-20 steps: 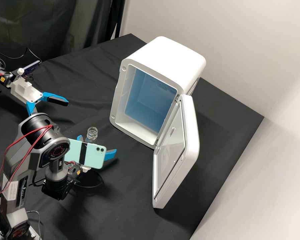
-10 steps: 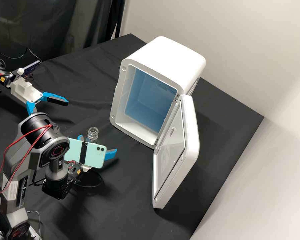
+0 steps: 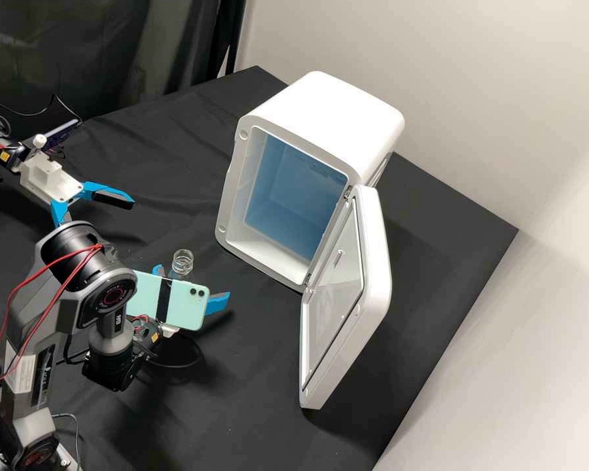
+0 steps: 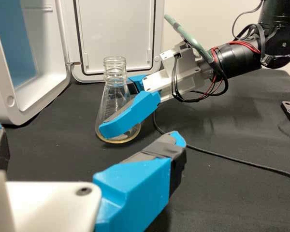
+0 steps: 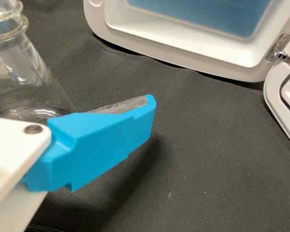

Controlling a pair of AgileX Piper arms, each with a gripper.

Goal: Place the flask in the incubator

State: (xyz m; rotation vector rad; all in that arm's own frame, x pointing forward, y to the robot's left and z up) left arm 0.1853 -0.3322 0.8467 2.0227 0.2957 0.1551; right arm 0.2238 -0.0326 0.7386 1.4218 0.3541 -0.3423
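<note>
Flask [image 3: 182, 261] first: clear glass, conical, upright on the black desk [image 3: 242, 392] with its open neck pointing straight up. It stands between the two blue fingers of the right gripper [image 3: 189, 284]. That gripper is open. One finger runs along the near side of the cone and the other passes behind it, and nothing is lifted — the base rests flat on the desk. A mint-green phone [image 3: 177, 306] strapped to the right wrist covers the flask's lower body in the high view.

Farther back, the left gripper [image 3: 88, 199] hangs above the desk well apart from the flask, its fingers spread and holding nothing. The right arm is plainly the nearer one and looks like the one to do the carrying.

Beyond the flask stands the white incubator [image 3: 321, 111], its door [image 3: 366, 281] wide open and its pale blue chamber [image 3: 288, 196] facing the flask. The mouth lies just past the flask, roughly along the line the right gripper points. The coming move therefore probably calls for closing low on the cone, keeping the long axis vertical, lifting over the white front lip and going straight in. The door stands to one side of that path rather than across it.
</note>
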